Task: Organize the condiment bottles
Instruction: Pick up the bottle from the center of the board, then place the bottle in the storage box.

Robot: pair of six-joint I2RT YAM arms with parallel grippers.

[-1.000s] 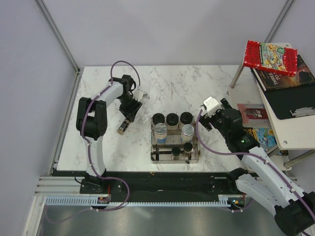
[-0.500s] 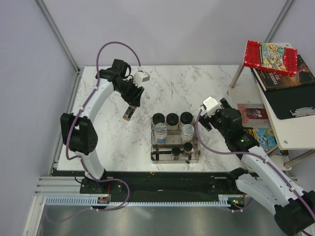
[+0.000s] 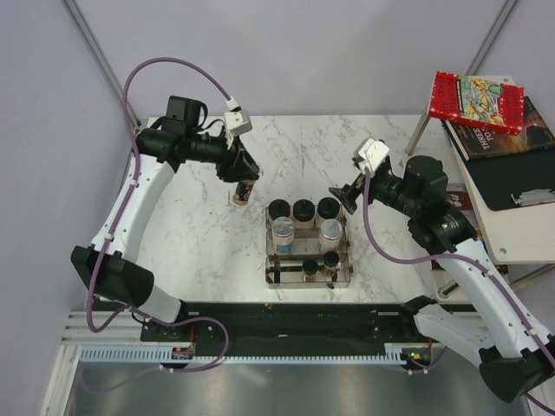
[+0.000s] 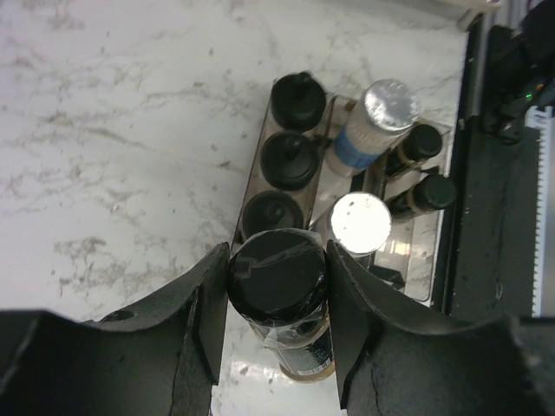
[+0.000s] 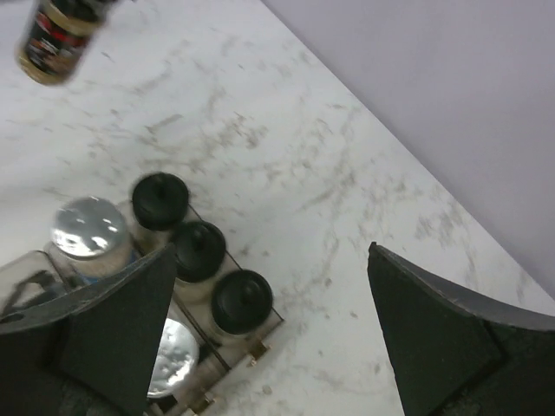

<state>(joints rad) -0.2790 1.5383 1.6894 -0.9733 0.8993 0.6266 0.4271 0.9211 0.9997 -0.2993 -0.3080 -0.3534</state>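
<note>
My left gripper [image 3: 244,176] [image 4: 277,253] is shut on a slim brown spice bottle [image 3: 244,192] [image 4: 305,354] with a dark cap, held in the air just left of the rack's far corner. The same bottle [image 5: 54,39] shows at the top left of the right wrist view. The clear rack [image 3: 270,260] holds three black-lidded jars [image 3: 303,210] [image 4: 290,160] [image 5: 198,250] in its far row. Two silver-capped bottles [image 3: 330,230] [image 4: 390,104] fill the middle row, and two slim dark-capped bottles [image 3: 330,258] [image 4: 431,192] stand in the near row. My right gripper [image 3: 343,198] [image 5: 273,251] hangs open and holds nothing, just right of the jars.
Books [image 3: 477,100] lie on a side stand to the right, beyond the marble table's [image 3: 199,251] edge. A black rail [image 3: 286,316] runs along the near edge. Grey walls close off the left and far sides.
My left arm has lifted the spice bottle from low over the table's left part and carried it up and right, toward the rack. My right arm has swung up and slightly left.
</note>
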